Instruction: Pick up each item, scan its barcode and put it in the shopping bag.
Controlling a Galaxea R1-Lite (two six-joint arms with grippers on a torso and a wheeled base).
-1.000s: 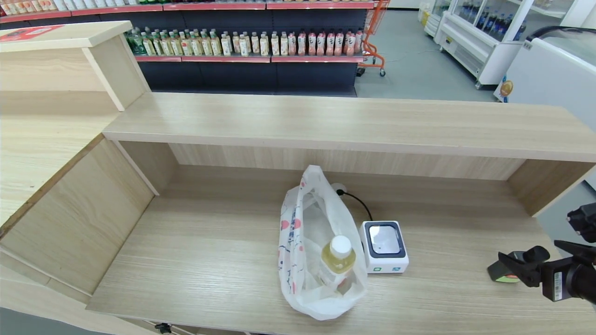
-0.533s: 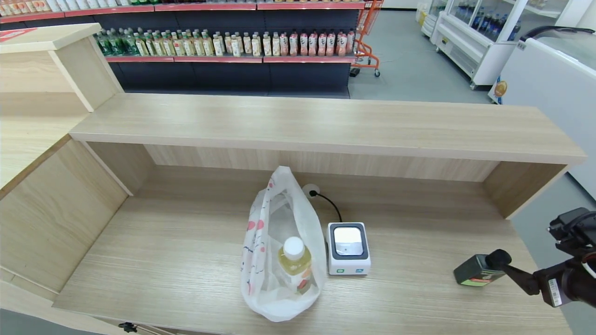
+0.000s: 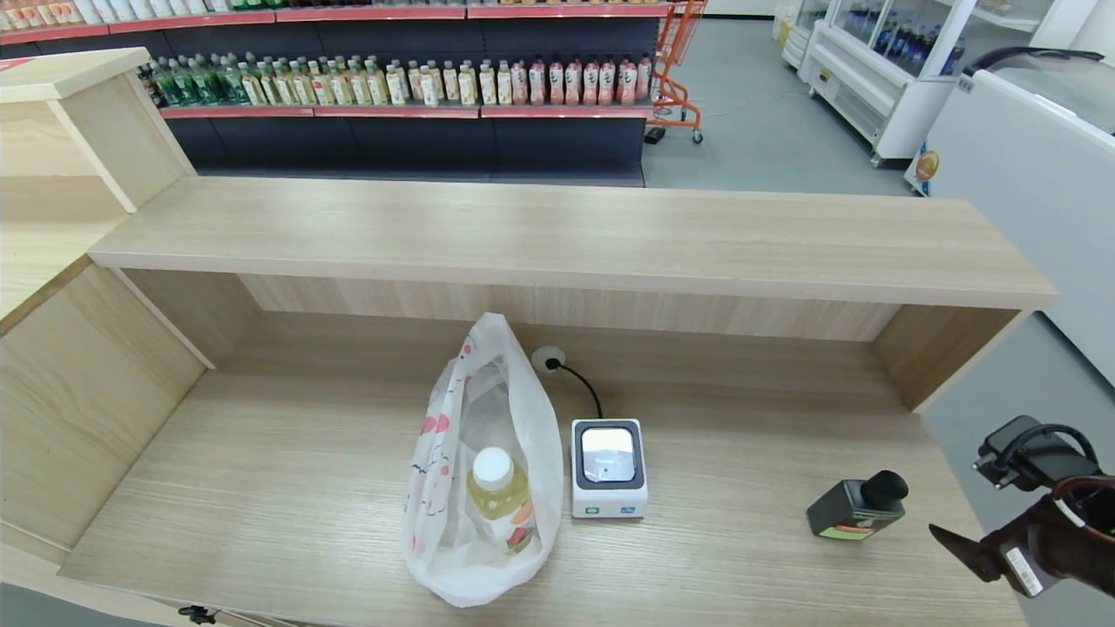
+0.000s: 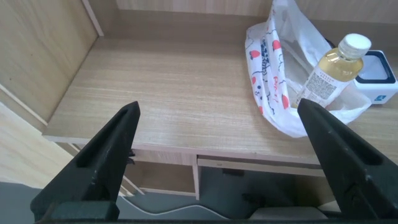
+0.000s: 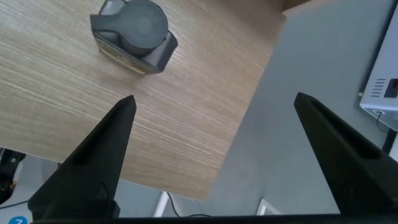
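Shop shelving stocked with drink bottles runs behind a pale wooden worktop [image 3: 305,488], and the barcode scanner [image 3: 608,466] near its middle serves as my reference.

1. Containers. The plastic shopping bag [image 3: 440,522] stands just beside the scanner on its left, mouth open upward. It holds one clear bottle of yellow drink [image 3: 498,496] with a white cap, upright.
2. Task item. A small dark bottle [image 3: 854,509] with a black cap and a green-and-red label sits well apart from the scanner on its right, close to the worktop's end. It appears to stand upright.
3. Right hand [image 5: 214,102]. Fingers spread, holding nothing. It hangs farther from the scanner than the dark bottle, past the worktop's edge.
4. Left hand [image 4: 219,107]. Fingers spread, holding nothing, beyond the bag from the scanner and off the worktop's front edge.

Hazards, in my judgement:
- A finger that clips the dark bottle on approach could push it over the nearby edge.
- The barcode's position is not visible, so a poor grasp could cover it or turn it away from the scanner window.
- The bag is limp. Its mouth may fold shut, or a dropped item may topple the bottle inside.
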